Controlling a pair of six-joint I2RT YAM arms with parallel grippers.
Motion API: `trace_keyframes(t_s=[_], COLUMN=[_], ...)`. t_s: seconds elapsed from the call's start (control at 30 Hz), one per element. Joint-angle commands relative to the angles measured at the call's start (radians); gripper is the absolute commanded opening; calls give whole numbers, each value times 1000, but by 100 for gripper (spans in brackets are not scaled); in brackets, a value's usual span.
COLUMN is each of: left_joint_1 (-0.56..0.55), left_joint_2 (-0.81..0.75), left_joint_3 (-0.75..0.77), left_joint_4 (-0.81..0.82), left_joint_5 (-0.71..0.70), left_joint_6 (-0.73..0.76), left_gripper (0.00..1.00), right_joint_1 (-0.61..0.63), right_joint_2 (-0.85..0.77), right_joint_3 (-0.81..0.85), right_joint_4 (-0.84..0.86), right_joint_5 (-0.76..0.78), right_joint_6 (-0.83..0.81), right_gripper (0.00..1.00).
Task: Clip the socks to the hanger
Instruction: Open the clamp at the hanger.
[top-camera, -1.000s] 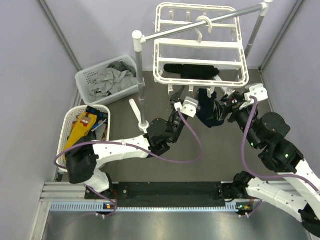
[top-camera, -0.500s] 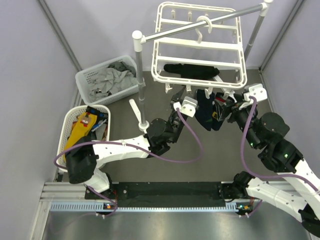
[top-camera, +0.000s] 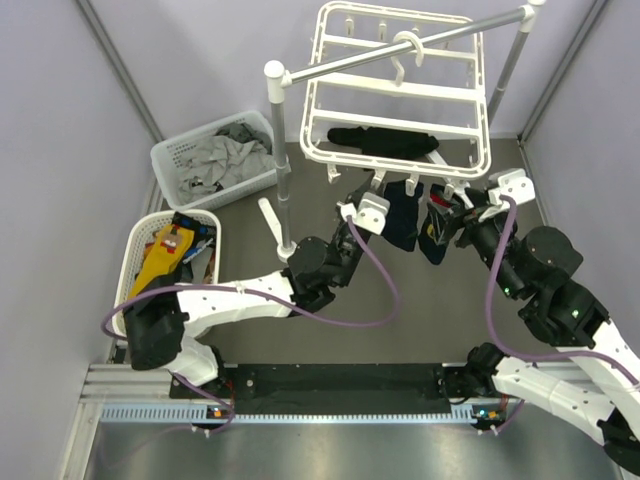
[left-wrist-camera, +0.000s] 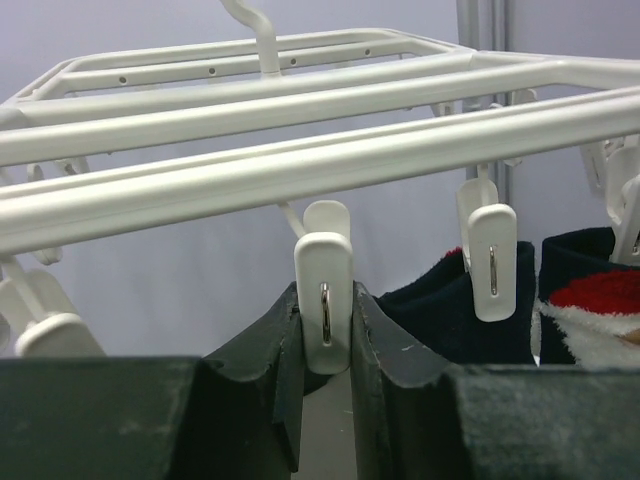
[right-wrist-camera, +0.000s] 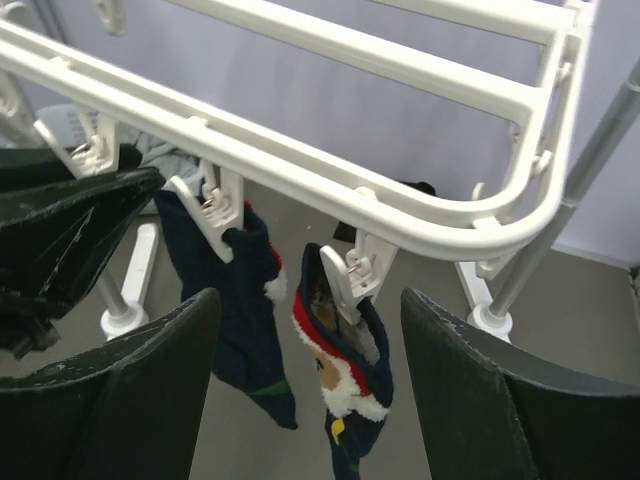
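Left claw (top-camera: 362, 188) is up under the front rail of the hanger (top-camera: 450, 92) now. 1 sec ago it sat in about the same spot, w/ jaws wider. In its wrist view the fingers (left-wrist-camera: 385, 370) have come in on a white clip (left-wrist-camera: 323, 300). The clip sits btwn them w/ both sides touching, so left claw is narrow and pinching that clip, no sock in it.

Right claw (top-camera: 452, 212) is in approx the same spot near the rail's right end. Jaws are wide as before, holding nothing. From its own cam the two fingers (right-wrist-camera: 150, 390) stand well apart, and both hung socks show in the gap beyond them.

Socks: 1 sec ago they read as one dark lump, close to right claw. Now there are two, side by side w/ a gap, each on its own clip under the front rail. The navy sock (top-camera: 402, 216) is on the left; the red-and-white sock (top-camera: 437, 235) is just right of it, nearer right claw. The pinched clip is the next one left of the navy sock's.

Same as before:
- Hanger hooked on the grey pole rack (top-camera: 281, 150).
- Black garment (top-camera: 385, 140) seen through the hanger's bars; can't tell if it rests on them.
- Near basket (top-camera: 178, 213) at the left of the worktop (top-camera: 430, 310), w/ yellow sock (top-camera: 160, 262) in it.
- Far basket (top-camera: 205, 131) w/ grey cloths (top-camera: 225, 155).
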Motion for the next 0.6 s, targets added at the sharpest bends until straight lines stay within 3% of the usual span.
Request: trace_keyframes(t_s=[0.0,0.3,0.57], left_joint_1=[-3,-3,-3], left_joint_2=[-97,-165,-170], left_joint_3=[7,90,139], left_joint_4=[-84,-380,-560], left_joint_5=[48,149,210], left_joint_6=[-66,-206,-322], left_gripper=[14,8,4], right_joint_1=[-6,-6,-4], right_joint_2=[-12,115,218], right_joint_3=[86,371,494], right_joint_4=[-27,-241,-297], right_joint_5=[-145,-406,-458], right_joint_6=[-23,53,236], right_gripper=[72,72,71])
